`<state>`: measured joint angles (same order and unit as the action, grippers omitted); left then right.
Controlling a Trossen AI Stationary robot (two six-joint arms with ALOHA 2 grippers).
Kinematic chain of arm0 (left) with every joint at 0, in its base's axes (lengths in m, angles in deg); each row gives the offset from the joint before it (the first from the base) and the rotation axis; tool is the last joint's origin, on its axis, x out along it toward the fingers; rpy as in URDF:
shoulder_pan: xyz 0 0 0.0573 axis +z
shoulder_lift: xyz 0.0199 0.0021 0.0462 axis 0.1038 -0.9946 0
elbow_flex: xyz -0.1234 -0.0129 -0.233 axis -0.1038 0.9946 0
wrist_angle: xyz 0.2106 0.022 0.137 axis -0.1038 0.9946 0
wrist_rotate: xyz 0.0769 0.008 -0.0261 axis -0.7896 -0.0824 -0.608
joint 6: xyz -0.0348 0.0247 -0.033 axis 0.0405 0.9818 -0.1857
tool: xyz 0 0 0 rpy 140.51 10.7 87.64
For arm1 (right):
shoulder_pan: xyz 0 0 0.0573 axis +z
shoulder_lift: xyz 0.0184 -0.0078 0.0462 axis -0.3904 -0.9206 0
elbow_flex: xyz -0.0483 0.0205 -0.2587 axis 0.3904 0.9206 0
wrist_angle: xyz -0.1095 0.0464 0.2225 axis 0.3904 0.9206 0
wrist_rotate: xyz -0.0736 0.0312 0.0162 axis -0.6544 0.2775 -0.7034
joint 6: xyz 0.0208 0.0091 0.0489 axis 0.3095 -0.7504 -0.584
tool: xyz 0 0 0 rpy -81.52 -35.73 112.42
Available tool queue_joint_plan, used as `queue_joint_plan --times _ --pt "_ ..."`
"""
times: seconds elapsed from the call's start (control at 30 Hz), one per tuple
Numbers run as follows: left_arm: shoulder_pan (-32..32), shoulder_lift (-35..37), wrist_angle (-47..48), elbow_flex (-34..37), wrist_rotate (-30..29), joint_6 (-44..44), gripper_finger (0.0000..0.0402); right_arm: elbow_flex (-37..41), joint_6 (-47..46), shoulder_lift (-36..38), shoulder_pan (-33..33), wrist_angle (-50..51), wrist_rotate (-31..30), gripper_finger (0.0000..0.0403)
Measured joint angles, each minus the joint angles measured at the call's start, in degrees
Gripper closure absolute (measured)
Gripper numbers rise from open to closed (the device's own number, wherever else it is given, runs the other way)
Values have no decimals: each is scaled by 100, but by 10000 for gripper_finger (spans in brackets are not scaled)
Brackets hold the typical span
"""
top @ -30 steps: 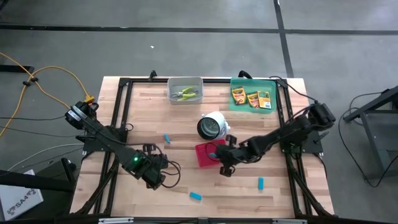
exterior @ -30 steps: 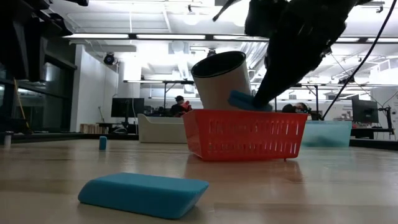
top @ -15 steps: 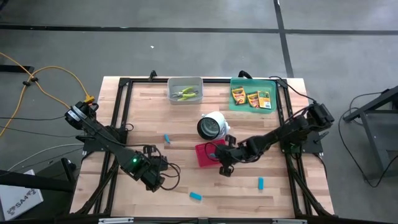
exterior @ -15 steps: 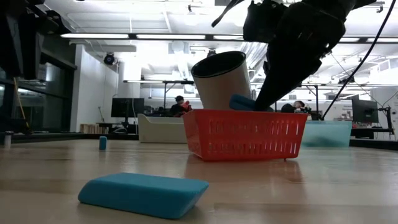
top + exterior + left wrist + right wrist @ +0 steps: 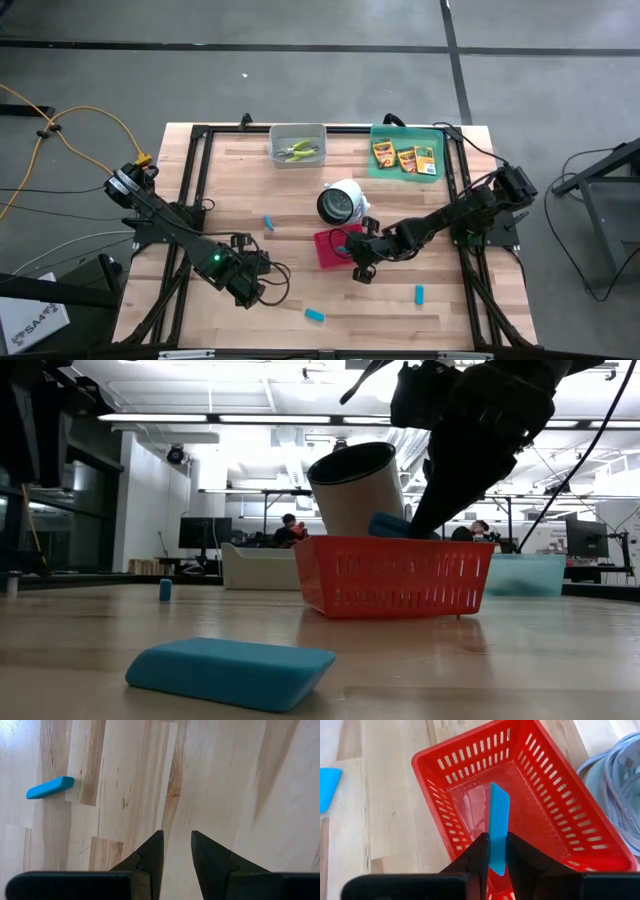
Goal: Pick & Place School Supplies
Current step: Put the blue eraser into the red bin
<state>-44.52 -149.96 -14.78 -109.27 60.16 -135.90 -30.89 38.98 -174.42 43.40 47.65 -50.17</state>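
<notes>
2 arms are over the table (image 5: 230, 180): the right gripper (image 5: 496, 851) hangs above the red basket (image 5: 555, 815) with a light-blue block (image 5: 497, 822) standing on edge between its fingers, though I cannot tell whether they grip it or have let go. The left gripper (image 5: 176, 851) waits over bare wood, fingers slightly apart and holding nothing. 3 more blue blocks (image 5: 315, 315) lie on the table, 3 crayon boxes (image 5: 405, 158) in the green tray (image 5: 385, 133), and the plier-like tools (image 5: 298, 152) in the grey bin (image 5: 275, 133).
</notes>
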Motion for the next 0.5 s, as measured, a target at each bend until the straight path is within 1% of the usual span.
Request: queue_joint_plan --times 0.5 --pt "0 0 2 -1 0 0 309 0 174 0 -68 -44 91 350"
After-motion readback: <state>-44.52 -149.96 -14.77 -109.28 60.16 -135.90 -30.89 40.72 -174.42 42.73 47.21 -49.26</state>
